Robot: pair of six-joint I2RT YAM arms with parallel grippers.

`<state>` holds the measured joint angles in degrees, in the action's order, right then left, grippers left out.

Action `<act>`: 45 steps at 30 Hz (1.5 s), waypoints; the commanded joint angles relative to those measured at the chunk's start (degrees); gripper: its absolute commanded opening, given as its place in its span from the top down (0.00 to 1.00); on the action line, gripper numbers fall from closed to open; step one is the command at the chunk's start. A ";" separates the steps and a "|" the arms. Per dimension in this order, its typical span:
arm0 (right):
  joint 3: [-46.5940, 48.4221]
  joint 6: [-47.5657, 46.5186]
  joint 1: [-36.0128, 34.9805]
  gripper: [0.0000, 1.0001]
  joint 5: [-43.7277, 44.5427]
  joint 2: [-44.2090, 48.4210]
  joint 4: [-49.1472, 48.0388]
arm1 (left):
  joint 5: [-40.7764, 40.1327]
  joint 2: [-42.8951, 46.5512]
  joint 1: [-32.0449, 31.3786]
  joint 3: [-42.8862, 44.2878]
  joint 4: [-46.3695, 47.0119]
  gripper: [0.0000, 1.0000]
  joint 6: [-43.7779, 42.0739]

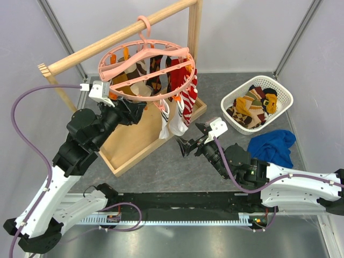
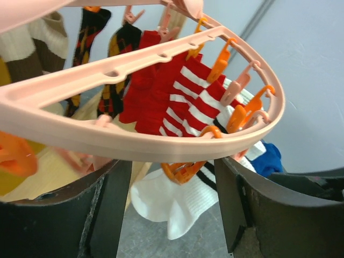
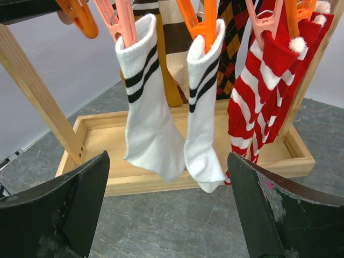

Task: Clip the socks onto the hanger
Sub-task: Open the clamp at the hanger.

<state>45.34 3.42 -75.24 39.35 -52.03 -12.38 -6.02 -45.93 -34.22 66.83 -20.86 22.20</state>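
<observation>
Round salmon-pink plastic hanger (image 2: 134, 142) hangs off the wooden rail (image 1: 107, 40), far-left of bench. Striped and argyle socks (image 3: 150, 123) are clipped on. My left hand (image 2: 171, 183) is open under its ring. My right hand (image 3: 167, 158) is open and empty, facing the socks.

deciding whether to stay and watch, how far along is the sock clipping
Partway. Done: white socks, red striped socks hang clipped on the hanger. In hand: nothing; right pincer open and empty, left pincer open at the hanger's rim. Left: loose socks in the basket.
</observation>
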 commanded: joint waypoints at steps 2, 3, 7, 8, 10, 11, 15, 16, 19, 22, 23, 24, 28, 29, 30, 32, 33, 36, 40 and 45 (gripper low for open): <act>-0.43 0.80 0.10 0.02 1.16 0.70 -1.07 | -10.59 -0.29 -2.17 1.73 2.05 0.29 -2.68; -0.43 0.89 0.01 0.02 1.25 0.70 -1.07 | -10.59 -0.47 -2.34 1.73 2.14 0.29 -2.68; -0.52 1.06 0.10 0.02 1.34 0.62 -1.15 | -10.68 -1.26 -3.31 1.81 2.67 0.29 -3.21; -0.52 1.06 0.10 0.02 1.25 0.70 -1.15 | -10.68 -1.53 -3.40 1.90 2.84 0.29 -3.39; -0.61 1.15 0.10 0.02 1.34 0.44 -1.24 | -10.33 -1.79 -3.75 1.90 3.19 0.30 -3.47; -0.61 1.15 0.01 0.02 1.25 0.44 -1.33 | -10.24 -2.05 -3.84 1.82 3.37 0.31 -3.56; -0.52 1.24 0.10 0.02 1.17 -0.09 -1.42 | -10.41 -2.41 -4.54 1.90 3.98 0.36 -3.83; -0.52 1.32 0.01 0.02 1.08 -0.09 -1.42 | -10.67 -2.41 -4.63 1.90 4.07 0.37 -4.17; -0.52 1.41 0.10 0.02 0.99 -0.53 -1.42 | -11.90 -2.32 -4.89 1.73 4.51 0.39 -4.70; -0.52 1.59 0.01 0.02 0.73 -0.97 -1.42 | -12.70 -2.14 -5.07 1.64 4.95 0.40 -5.40; -0.52 1.68 0.01 0.02 0.64 -1.14 -1.42 | -12.87 -2.06 -5.07 1.55 5.04 0.40 -5.50; -0.52 1.68 0.10 0.02 0.64 -1.23 -1.42 | -13.05 -2.06 -5.16 1.38 5.65 0.40 -5.67; -0.52 2.03 0.10 0.02 -1.02 -1.23 -1.42 | -11.82 -1.36 -5.16 0.41 7.32 0.49 -7.16; -0.61 1.77 0.10 0.02 -1.99 -1.06 -1.59 | -11.12 -1.27 -5.16 0.06 7.59 0.51 -7.34; -0.69 1.59 0.10 0.02 -2.87 -0.97 -1.77 | -9.46 -1.09 -5.16 -0.29 8.03 0.55 -7.60; -0.87 0.80 0.01 0.02 -6.11 -0.79 -2.99 | -7.79 -0.39 -5.16 -0.99 8.21 0.57 -7.52; -0.78 0.62 0.10 0.02 -7.26 -0.79 -3.26 | -6.65 -0.12 -5.16 -1.35 8.29 0.60 -7.08; -0.34 -0.78 0.10 0.02 -12.71 -1.23 -5.28 | -5.41 1.02 -5.16 -2.49 8.12 0.68 -6.20; 1.06 -2.45 0.10 0.02 -17.02 -3.94 -9.75 | -4.70 2.25 -5.16 -3.72 7.94 0.79 -5.06; 3.61 -4.91 0.10 0.02 -21.68 -8.17 -14.50 | -4.79 3.30 -5.16 -4.78 7.42 0.90 -4.53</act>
<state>45.19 1.23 -75.20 23.57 -57.52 -20.05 -11.40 -43.79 -39.13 62.96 -15.55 17.06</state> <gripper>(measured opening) 0.979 0.271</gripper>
